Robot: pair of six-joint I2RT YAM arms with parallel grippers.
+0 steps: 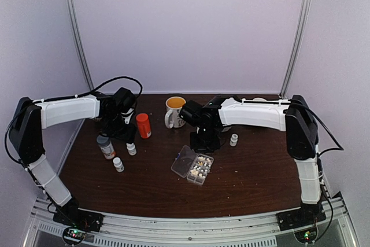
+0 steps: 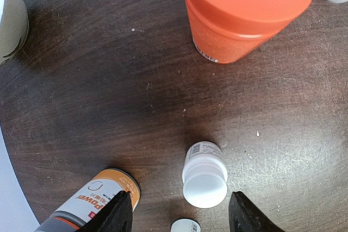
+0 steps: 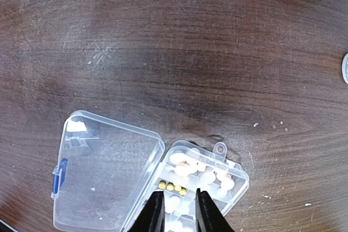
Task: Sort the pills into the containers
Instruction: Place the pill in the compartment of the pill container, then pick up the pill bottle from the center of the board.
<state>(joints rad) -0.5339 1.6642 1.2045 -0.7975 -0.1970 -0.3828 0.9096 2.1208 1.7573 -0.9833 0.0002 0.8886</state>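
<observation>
Top view: one organizer box [image 1: 193, 166] lies lid-open mid-worktop [image 1: 254, 183], with three small white bottles [image 1: 118, 164], one orange bottle [image 1: 143, 125] and one mug [image 1: 174, 111]. Left wrist: my left pincer [image 2: 179, 213] gapes wide, gripping nothing. Right wrist: my right pincer [image 3: 176, 210], barely parted and empty, hangs over the pills [image 3: 201, 175] in the box's compartments.

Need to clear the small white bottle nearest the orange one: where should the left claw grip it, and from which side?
Probably across the cap, from above: the small white bottle stands upright, its round cap faces up, and open table lies on both sides for the left claw to straddle it. A second white bottle nearby crowds a sideways approach.
</observation>
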